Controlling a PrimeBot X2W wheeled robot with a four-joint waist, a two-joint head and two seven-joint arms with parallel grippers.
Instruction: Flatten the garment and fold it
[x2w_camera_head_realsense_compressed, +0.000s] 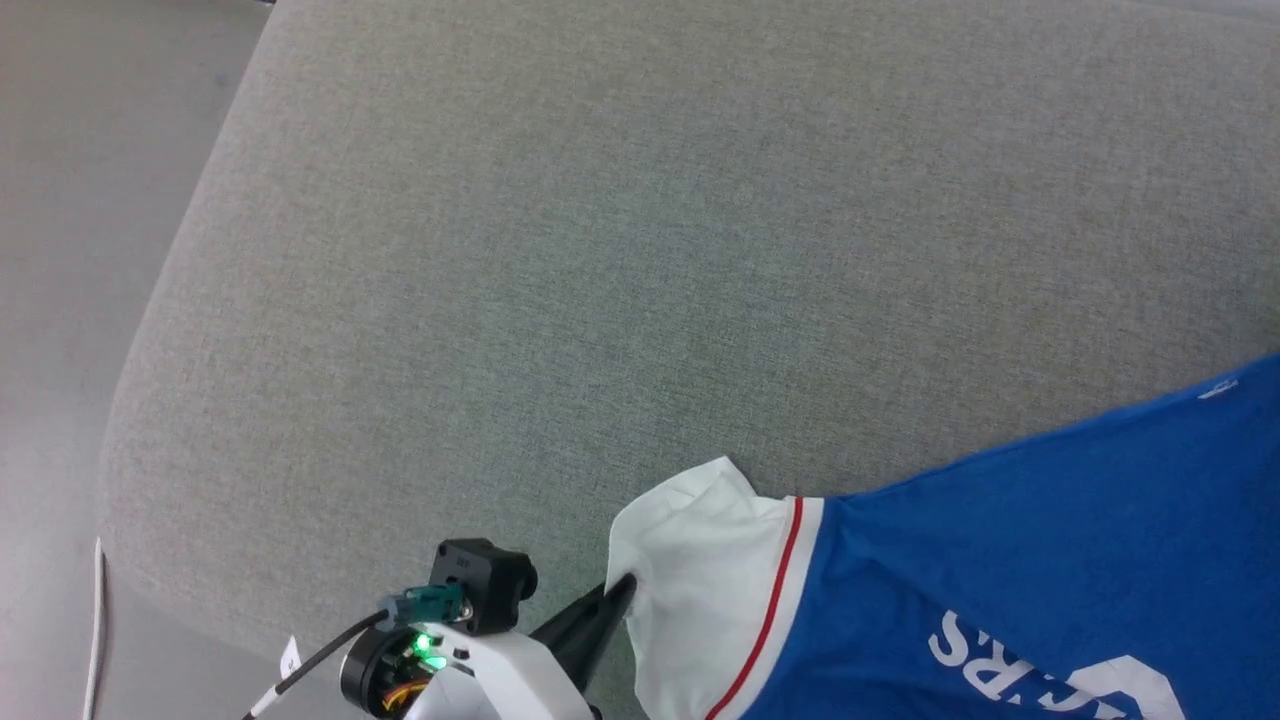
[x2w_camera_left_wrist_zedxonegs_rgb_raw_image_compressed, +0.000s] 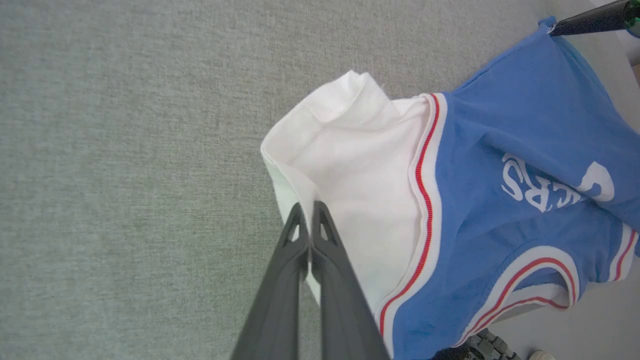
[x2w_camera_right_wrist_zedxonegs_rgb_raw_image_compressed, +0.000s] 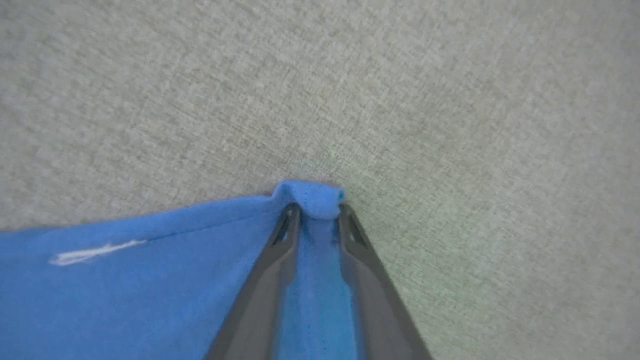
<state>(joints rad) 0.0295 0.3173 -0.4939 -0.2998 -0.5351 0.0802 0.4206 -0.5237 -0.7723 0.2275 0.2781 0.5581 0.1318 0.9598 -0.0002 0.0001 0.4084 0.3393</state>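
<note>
The garment (x2w_camera_head_realsense_compressed: 1000, 540) is a bright blue shirt with white letters, spread at the lower right of a grey fabric surface (x2w_camera_head_realsense_compressed: 600, 250). Its white sleeve end (x2w_camera_head_realsense_compressed: 700, 580), edged by a red stripe, points left. My left gripper (x2w_camera_head_realsense_compressed: 625, 585) is shut on the sleeve's edge; in the left wrist view its fingertips (x2w_camera_left_wrist_zedxonegs_rgb_raw_image_compressed: 311, 205) pinch the white hem (x2w_camera_left_wrist_zedxonegs_rgb_raw_image_compressed: 280, 170). My right gripper (x2w_camera_right_wrist_zedxonegs_rgb_raw_image_compressed: 316, 207) straddles a blue corner of the garment (x2w_camera_right_wrist_zedxonegs_rgb_raw_image_compressed: 125, 280), jaws apart with cloth bunched between the tips. The right gripper's fingers (x2w_camera_left_wrist_zedxonegs_rgb_raw_image_compressed: 590, 20) reach that far corner in the left wrist view.
The grey surface has a rounded left edge (x2w_camera_head_realsense_compressed: 150, 330), with pale floor (x2w_camera_head_realsense_compressed: 60, 300) beyond it. A thin white cable (x2w_camera_head_realsense_compressed: 97, 620) lies on the floor at the lower left. Bare grey fabric stretches behind and left of the garment.
</note>
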